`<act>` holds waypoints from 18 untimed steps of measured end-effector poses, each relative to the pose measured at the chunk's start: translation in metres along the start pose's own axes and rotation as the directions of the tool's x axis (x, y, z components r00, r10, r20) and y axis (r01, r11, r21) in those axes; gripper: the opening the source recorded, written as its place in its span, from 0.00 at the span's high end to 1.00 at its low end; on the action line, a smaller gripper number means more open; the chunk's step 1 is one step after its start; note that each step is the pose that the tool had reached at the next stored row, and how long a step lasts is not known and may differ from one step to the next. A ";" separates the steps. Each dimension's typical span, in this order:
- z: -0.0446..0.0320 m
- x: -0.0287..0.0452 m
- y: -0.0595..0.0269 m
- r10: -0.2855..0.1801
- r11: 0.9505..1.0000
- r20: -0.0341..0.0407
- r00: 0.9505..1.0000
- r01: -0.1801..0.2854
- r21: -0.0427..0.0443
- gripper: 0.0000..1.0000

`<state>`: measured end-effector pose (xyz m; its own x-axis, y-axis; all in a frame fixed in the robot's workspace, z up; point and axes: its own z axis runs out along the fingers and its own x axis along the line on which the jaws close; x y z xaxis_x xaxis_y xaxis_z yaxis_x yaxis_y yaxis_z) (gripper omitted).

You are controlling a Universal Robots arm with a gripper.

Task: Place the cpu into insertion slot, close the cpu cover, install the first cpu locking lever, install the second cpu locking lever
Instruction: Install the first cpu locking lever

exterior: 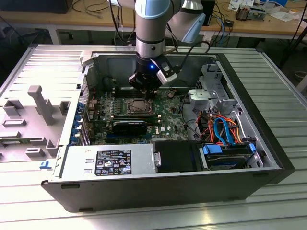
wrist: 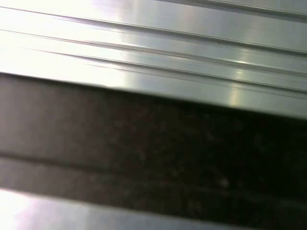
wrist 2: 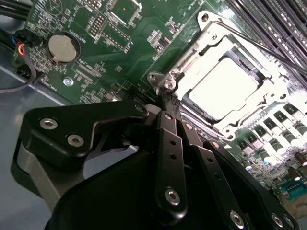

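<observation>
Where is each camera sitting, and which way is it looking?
Exterior view: off the arm, above the open computer case, looking down into it; the arm and claw show.
Second wrist view: on the arm, looking along the black claw at the green motherboard and cpu.
First wrist view: on the arm, facing ribbed silvery metal and a dark band.
Shared: exterior and second wrist views both show claw, cpu and motherboard.

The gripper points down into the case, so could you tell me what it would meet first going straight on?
Probably the near corner of the cpu cover, directly ahead of the gripper in the second wrist view. Depth is unclear, so it may be touching it.
</observation>
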<state>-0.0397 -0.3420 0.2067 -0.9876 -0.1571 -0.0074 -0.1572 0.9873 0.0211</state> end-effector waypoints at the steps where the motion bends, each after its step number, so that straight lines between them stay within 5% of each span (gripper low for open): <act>1: -0.0003 0.0016 0.0003 0.000 1.000 0.002 1.000 0.000 0.000 0.89; 14: -0.0012 0.0464 0.0076 -0.001 1.000 0.025 1.000 0.000 0.004 0.89; 18: -0.0012 0.0489 0.0092 -0.001 1.000 0.025 1.000 0.001 0.004 0.89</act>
<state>-0.0894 -0.3406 0.2077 -0.9870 -0.1572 -0.0323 -0.1578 0.9873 0.0170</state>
